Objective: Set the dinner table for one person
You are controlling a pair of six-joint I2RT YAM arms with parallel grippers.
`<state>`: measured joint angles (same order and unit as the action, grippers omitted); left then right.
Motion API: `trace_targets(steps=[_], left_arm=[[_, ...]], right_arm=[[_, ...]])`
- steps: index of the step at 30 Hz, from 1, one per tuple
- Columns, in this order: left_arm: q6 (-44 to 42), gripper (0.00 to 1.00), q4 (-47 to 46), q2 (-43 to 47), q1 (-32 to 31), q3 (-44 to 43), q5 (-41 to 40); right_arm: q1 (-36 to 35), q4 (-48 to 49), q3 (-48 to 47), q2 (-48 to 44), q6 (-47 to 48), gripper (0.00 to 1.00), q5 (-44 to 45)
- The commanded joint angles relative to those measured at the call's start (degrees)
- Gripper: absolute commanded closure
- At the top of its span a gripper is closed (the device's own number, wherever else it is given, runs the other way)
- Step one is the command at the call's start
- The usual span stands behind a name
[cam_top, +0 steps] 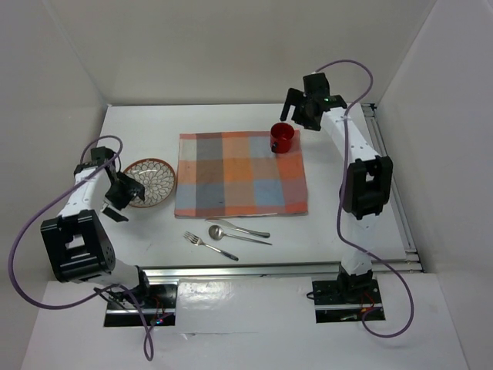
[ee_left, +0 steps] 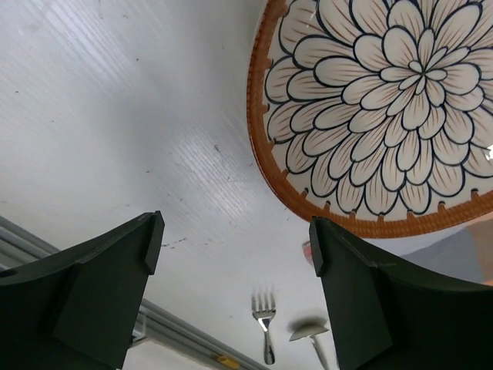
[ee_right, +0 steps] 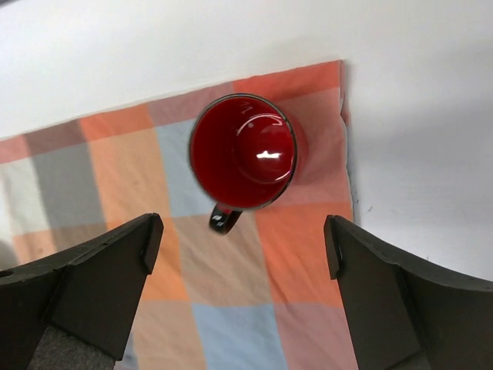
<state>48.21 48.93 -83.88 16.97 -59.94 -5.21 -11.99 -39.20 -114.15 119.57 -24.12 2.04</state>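
Dinner table [cam_top: 308,239]: a large white top was seen filling the middle of the overhead view, with a metal rail along its near edge.
Placemat [cam_top: 239,173]: an orange, blue and grey checkered cloth was laid flat at the table's centre.
Mug [ee_right: 243,150]: a red mug was stood upright on the placemat's far right corner.
Plate [ee_left: 385,108]: a flower-patterned plate with a brown rim was set on the bare table just left of the placemat.
Cutlery: a fork [cam_top: 208,245] and a spoon [cam_top: 217,231] were laid on the table near the placemat's front edge.
Right gripper [ee_right: 243,231]: held above the mug, jaws spread wide, nothing gripped.
Left gripper [ee_left: 235,239]: held over bare table beside the plate's rim, jaws spread apart, nothing gripped.
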Motion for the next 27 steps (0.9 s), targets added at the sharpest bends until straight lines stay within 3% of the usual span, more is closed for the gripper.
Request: trace_targets(steps=[1,10,17,21,22,25,27], left_arm=[[3.4,0.05,-5.7,0.6,1.2,1.8,2.6],[5.6,0.2,-19.9,-5.2,1.7,6.2,7.7],[6.7,0.38,-22.4,-8.8,2.3,6.9,8.5],[6.7,0.59,-22.9,-8.8,2.3,7.6,8.5],[6.1,0.75,-22.9,-8.8,2.3,7.0,8.5],[5.1,1.0,-20.7,-7.3,2.3,4.7,8.5],[4.2,1.0,-20.2,-4.7,2.3,3.1,8.5]], right_arm=[[0.6,2.2,2.3,-7.9,0.9,0.01,-0.8],[1.1,2.7,9.4,-14.9,1.5,0.01,-0.3],[2.2,2.7,12.5,-16.6,1.5,0.01,0.2],[2.2,2.7,13.1,-17.3,1.5,0.01,0.2],[2.2,2.7,13.1,-17.3,1.5,0.01,0.2],[2.2,2.2,13.1,-17.3,1.5,0.02,0.2],[2.2,2.2,13.1,-17.3,1.5,0.02,0.2]])
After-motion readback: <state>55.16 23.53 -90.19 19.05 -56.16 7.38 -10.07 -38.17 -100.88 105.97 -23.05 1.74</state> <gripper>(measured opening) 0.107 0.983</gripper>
